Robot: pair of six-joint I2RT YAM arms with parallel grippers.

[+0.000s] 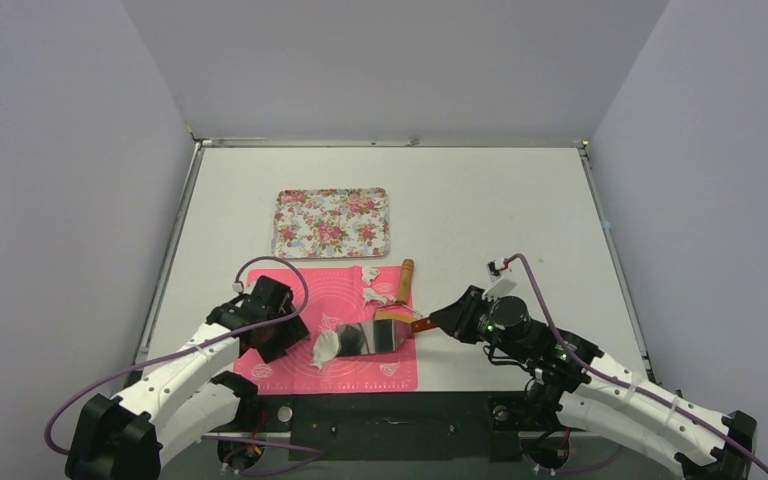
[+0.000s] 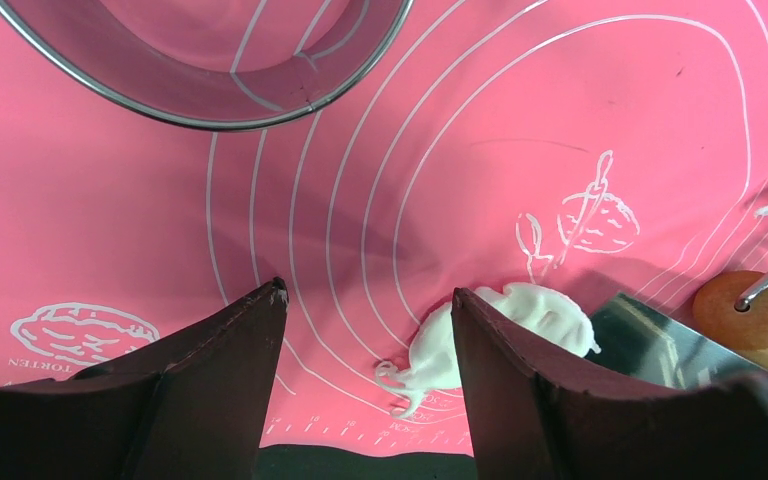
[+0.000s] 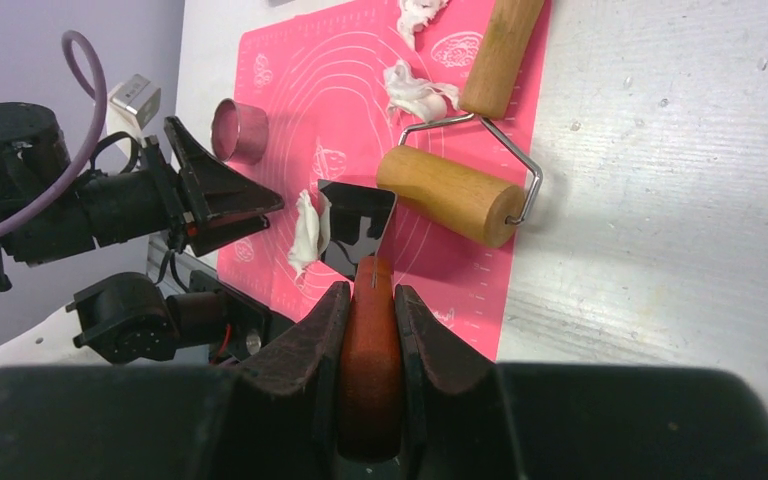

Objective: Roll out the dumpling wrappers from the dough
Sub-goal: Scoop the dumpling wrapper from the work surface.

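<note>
A crumpled lump of white dough [image 1: 325, 347] [image 2: 545, 312] [image 3: 310, 232] lies on the pink mat [image 1: 290, 290], against the metal blade of a scraper [image 1: 372, 337] [image 3: 358, 225]. My right gripper [image 3: 370, 290] [image 1: 440, 322] is shut on the scraper's wooden handle [image 3: 370, 360]. My left gripper [image 2: 368, 292] [image 1: 295, 335] hovers open over the mat, its right finger [image 2: 520, 380] just in front of the lump, with nothing between the fingers. A metal ring cutter [image 2: 200, 70] [image 3: 238, 128] stands on the mat beyond it. No dumpling wrappers are in view.
A wooden roller [image 1: 405, 285] [image 3: 450, 195] lies across the mat's right edge. Ragged dough scraps [image 1: 372, 290] [image 3: 415, 92] sit beside it. A floral tray [image 1: 331, 222] stands behind the mat. The mat's near edge meets the table's black front rail [image 2: 360, 465].
</note>
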